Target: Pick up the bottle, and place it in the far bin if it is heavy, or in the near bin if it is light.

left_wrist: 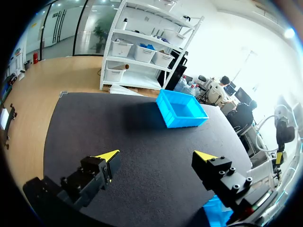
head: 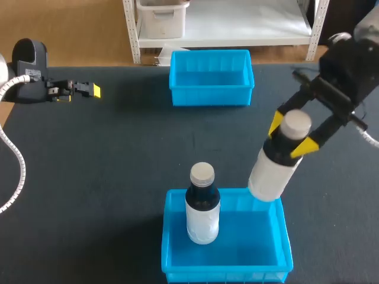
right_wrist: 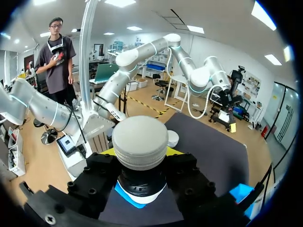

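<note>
Near bin (head: 167, 236) holds a standing bottle (head: 203, 207); right end effector (head: 290, 136) grips tilted bottle (head: 272, 171)

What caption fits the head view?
Right end effector holds a tilted white bottle at the near bin's rim; a second bottle stands inside.

Bottle (head: 202, 207) in near bin (head: 260, 242), 2nd bottle (head: 272, 171) in rt pincer (head: 290, 137) over its far-rt corner, far bin (head: 211, 94) behind.
</note>
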{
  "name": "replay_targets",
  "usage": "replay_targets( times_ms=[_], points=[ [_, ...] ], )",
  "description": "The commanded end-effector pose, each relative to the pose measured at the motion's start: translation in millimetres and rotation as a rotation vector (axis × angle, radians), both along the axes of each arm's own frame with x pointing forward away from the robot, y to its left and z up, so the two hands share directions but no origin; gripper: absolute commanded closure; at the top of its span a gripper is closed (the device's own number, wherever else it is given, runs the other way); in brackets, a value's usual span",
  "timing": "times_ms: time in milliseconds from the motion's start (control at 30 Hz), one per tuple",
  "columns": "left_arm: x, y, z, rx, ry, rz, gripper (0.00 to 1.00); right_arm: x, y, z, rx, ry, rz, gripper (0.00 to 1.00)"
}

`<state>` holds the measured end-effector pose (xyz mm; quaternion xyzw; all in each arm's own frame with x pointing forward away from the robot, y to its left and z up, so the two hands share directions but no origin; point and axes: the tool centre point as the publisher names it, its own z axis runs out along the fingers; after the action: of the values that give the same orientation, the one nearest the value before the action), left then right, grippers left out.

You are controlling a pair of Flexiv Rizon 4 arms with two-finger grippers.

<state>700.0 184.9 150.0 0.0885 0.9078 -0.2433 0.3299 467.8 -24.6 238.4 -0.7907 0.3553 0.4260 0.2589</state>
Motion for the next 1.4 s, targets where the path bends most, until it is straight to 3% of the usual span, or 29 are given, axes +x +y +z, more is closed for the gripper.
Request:
replay_targets(
  times_ms=[33,300,867,1400],
  points=[
    [0.0,0,0.0,0.0,0.0,0.0,0.0,-9.2,15,-13,-0.015,-0.011,0.036,1.0],
    [0.0,0,0.0,0.0,0.0,0.0,0.0,-18.6,26,-36,-0.032,-0.034,0.097,1.0],
    [0.0,0,0.0,0.0,0.0,0.0,0.0,-17.4,31,-77,-0.044,0.069,0.145,1.0],
    [0.0,0,0.0,0.0,0.0,0.0,0.0,-12.5,33,-99,-0.084,0.046,0.19,1.0]
  ],
)
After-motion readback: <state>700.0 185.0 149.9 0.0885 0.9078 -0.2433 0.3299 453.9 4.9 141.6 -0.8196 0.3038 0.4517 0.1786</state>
